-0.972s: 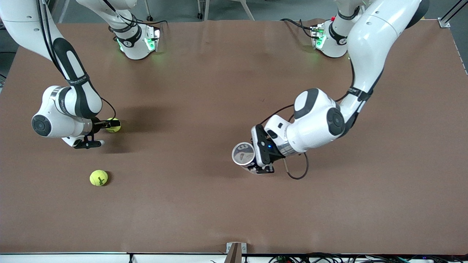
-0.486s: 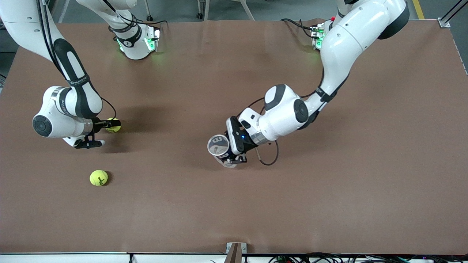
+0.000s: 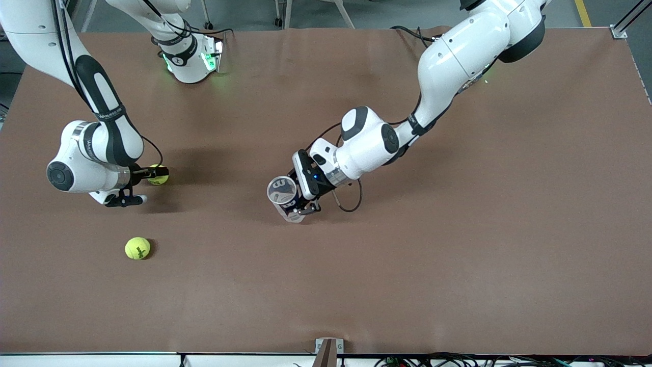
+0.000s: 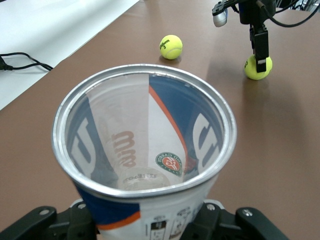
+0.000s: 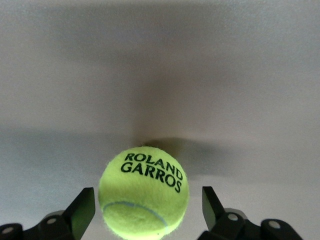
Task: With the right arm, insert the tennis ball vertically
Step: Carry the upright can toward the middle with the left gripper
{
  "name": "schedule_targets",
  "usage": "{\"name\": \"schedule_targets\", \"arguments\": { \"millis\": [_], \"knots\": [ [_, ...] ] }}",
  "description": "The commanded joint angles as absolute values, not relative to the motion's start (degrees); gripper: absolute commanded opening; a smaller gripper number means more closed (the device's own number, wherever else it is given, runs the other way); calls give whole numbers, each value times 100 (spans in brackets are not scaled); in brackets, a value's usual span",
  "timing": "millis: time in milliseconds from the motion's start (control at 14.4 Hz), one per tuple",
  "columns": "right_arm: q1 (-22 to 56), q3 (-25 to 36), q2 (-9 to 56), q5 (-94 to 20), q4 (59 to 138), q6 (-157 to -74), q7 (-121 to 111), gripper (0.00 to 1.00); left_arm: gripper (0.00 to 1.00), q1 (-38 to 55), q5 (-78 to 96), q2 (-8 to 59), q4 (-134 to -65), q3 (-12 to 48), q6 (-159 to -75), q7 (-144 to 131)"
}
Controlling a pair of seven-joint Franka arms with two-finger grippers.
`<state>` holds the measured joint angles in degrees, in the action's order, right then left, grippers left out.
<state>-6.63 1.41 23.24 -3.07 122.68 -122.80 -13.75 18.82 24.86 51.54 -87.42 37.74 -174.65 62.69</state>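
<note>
The lower part of the can [image 4: 145,150] was cut off by the left wrist view's edge. In the front view, the right gripper [image 3: 136,187] hid part of its tennis ball [image 3: 158,174].

An open can [image 4: 145,150] with a metal rim fills the left wrist view, clamped low down by the left gripper [image 4: 145,225]. On the brown table [image 4: 280,150] lie two balls: one [image 4: 171,47] alone, the other [image 4: 258,67] under the right gripper [image 4: 252,30].
</note>
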Motion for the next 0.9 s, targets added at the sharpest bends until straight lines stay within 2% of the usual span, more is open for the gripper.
{"name": "schedule_targets", "arguments": {
  "millis": [0, 278, 486, 625, 694, 833],
  "knots": [
    [-729, 105, 2320, -351, 12331, -12305, -1371, 88, 61, 1925, 2646, 5264, -8710, 3814, -17648, 6337],
    [-729, 105, 2338, -343, 12322, -12331, -1380, 73, 62, 1995, 2654, 5396, -8719, 3797, -17657, 6363],
    [-729, 97, 2382, -352, 12305, -12340, -1380, 54, 63, 1995, 2654, 5484, -8719, 3788, -17648, 6355],
    [-721, 97, 2382, -352, 12296, -12331, -1380, 35, 65, 1995, 2654, 5493, -8719, 3788, -17648, 6363],
    [-729, 97, 2373, -352, 12278, -12331, -1380, 29, 66, 1995, 2654, 5484, -8719, 3779, -17648, 6363],
    [-729, 105, 2364, -352, 12261, -12296, -1449, 23, 66, 2004, 2646, 5484, -8719, 3779, -17648, 6363]
  ]
}}
